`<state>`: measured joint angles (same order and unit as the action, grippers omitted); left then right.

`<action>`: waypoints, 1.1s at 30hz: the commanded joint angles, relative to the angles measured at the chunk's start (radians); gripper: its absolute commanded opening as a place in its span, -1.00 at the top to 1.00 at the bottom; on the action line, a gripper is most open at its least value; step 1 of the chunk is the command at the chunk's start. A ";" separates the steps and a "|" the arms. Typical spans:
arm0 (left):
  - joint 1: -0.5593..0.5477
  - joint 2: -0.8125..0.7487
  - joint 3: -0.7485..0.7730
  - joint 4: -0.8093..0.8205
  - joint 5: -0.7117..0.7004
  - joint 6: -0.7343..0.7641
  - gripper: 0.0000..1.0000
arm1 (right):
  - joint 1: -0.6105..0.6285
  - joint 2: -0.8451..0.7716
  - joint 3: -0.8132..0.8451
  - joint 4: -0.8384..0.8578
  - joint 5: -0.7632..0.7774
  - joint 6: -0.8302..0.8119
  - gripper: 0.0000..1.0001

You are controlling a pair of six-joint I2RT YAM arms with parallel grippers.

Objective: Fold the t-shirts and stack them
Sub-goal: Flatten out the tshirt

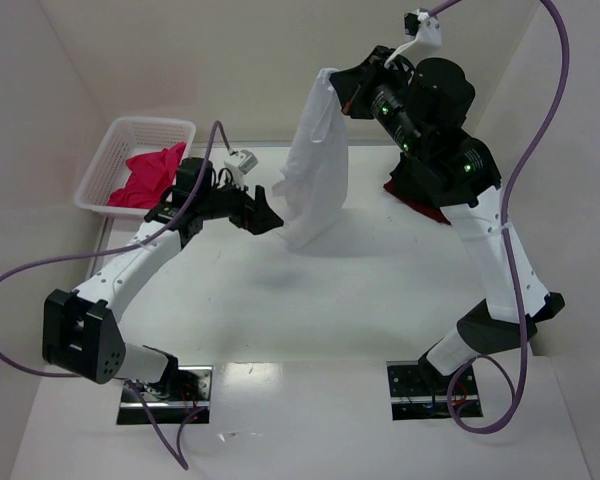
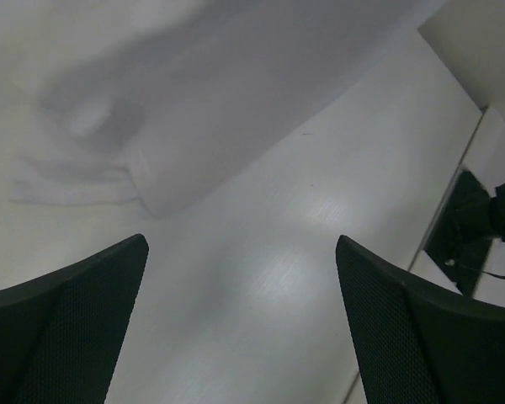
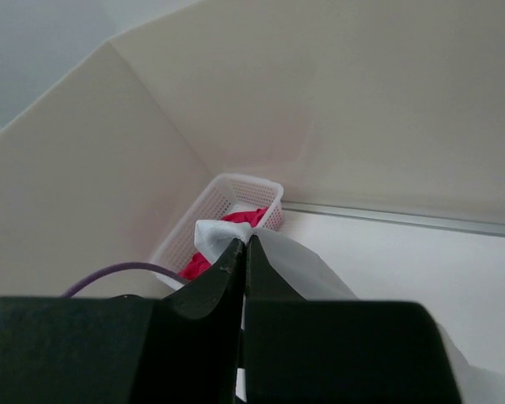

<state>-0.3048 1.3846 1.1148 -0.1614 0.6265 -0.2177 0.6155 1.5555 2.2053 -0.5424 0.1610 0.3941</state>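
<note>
The right gripper (image 1: 332, 82) is up high, its jaws pinched tight on the top edge of a white cloth t-shirt (image 1: 315, 165). The shirt hangs down with its lower end resting on the white tabletop (image 1: 380, 290). The left gripper (image 1: 272, 213) sits just beside that lower end, jaws spread wide and holding nothing. Bright pink-magenta t-shirts (image 1: 148, 172) lie in the white plastic mesh basket (image 1: 102, 160), and a dark red t-shirt (image 1: 415, 203) lies behind the right arm.
</note>
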 commanded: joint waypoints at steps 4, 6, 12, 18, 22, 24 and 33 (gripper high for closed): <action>0.006 0.165 0.049 0.166 -0.020 0.147 -1.00 | 0.006 -0.051 -0.055 0.046 0.029 -0.026 1.00; 0.006 0.239 0.064 0.166 0.036 0.149 -1.00 | 0.006 -0.060 -0.073 0.048 0.046 -0.035 1.00; -0.020 0.364 0.100 0.145 0.161 0.149 -1.00 | 0.003 -0.094 -0.193 0.068 0.155 -0.032 1.00; -0.033 0.364 0.089 0.154 0.143 0.140 -1.00 | -0.134 -0.130 -0.421 0.109 0.147 0.034 1.00; -0.042 0.414 0.103 0.155 0.199 0.161 -1.00 | -0.143 -0.141 -0.522 0.145 0.172 0.043 1.00; -0.042 0.431 0.112 0.163 0.213 0.161 -1.00 | -0.152 -0.133 -0.533 0.145 0.226 0.043 1.00; -0.083 0.513 0.165 0.152 0.222 0.173 -1.00 | -0.278 -0.207 -0.605 0.154 0.373 0.045 1.00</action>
<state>-0.3762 1.8798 1.2383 -0.0449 0.7944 -0.1001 0.4004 1.4314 1.6114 -0.4557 0.4406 0.4287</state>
